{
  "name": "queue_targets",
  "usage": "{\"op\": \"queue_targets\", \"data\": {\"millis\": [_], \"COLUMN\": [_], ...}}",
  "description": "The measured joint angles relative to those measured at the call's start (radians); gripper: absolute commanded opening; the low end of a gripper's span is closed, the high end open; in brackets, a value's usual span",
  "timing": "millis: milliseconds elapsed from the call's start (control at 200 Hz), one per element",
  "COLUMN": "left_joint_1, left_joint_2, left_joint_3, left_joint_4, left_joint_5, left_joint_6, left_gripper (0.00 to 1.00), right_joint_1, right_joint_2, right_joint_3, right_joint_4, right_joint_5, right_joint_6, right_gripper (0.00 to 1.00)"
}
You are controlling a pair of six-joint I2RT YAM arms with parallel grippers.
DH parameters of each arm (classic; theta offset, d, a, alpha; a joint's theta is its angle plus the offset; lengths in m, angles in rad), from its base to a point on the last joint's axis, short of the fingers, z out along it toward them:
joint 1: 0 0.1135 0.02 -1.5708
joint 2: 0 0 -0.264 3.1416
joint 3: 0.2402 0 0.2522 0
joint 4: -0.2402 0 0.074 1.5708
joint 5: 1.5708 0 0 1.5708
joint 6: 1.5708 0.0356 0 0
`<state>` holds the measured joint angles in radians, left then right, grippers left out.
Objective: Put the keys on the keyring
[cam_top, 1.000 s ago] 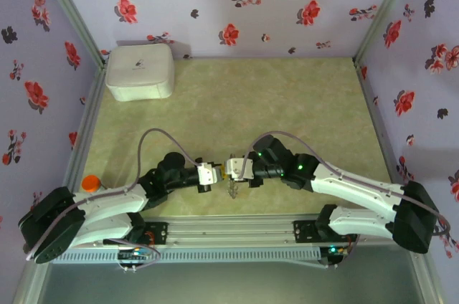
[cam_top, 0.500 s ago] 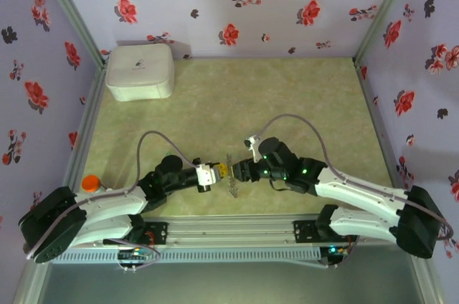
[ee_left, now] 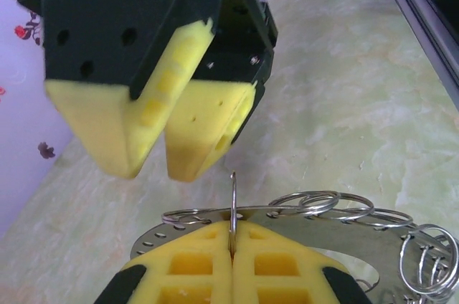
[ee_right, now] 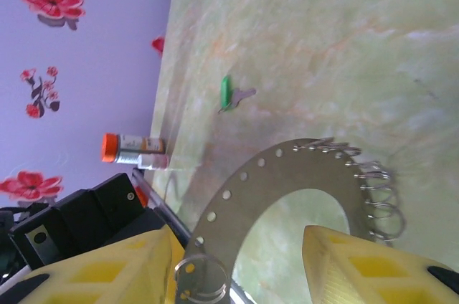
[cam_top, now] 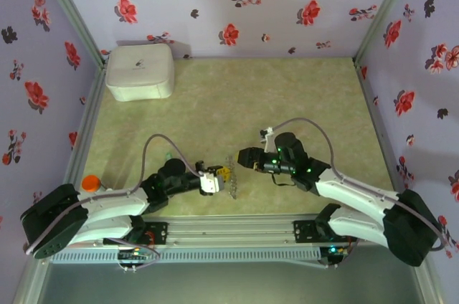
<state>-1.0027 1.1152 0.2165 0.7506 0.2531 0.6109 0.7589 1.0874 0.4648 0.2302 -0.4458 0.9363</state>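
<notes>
The keyring is a flat grey ring with holes along its rim and several small wire loops hooked through them. My left gripper is shut on one upright wire loop of the keyring, holding it well above the table near the front edge. Just right of the ring, my right gripper is open, its yellow fingers hovering close to the ring without touching it. In the right wrist view the ring sits between the spread pads. The small green key lies flat on the table, apart from both grippers.
A white rounded box stands at the back left corner. An orange-capped bottle lies by the left wall near the front; the bottle is left of the key. The metal rail runs along the front edge.
My right gripper has pulled back from the ring, moving right and away, and now stands open. The left gripper has stayed nearly in place, still holding the ring.
</notes>
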Motion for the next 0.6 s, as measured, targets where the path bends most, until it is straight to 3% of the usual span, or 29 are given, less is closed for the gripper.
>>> {"op": "queue_targets", "data": {"millis": [305,600], "left_joint_1": [-0.003,-0.004], "left_joint_2": [0.000,0.000], "left_joint_3": [-0.022,-0.023], "left_joint_4": [0.026,0.042], "left_joint_5": [-0.011,-0.019], "left_joint_6": [0.055,0.064], "left_gripper": [0.00,0.00], "right_joint_1": [0.000,0.000], "right_joint_2": [0.166,0.090], "right_joint_3": [0.003,0.003], "right_joint_4": [0.213,0.199], "right_joint_5": [-0.159,-0.210], "right_joint_6": [0.053,0.049], "right_gripper": [0.52,0.49]}}
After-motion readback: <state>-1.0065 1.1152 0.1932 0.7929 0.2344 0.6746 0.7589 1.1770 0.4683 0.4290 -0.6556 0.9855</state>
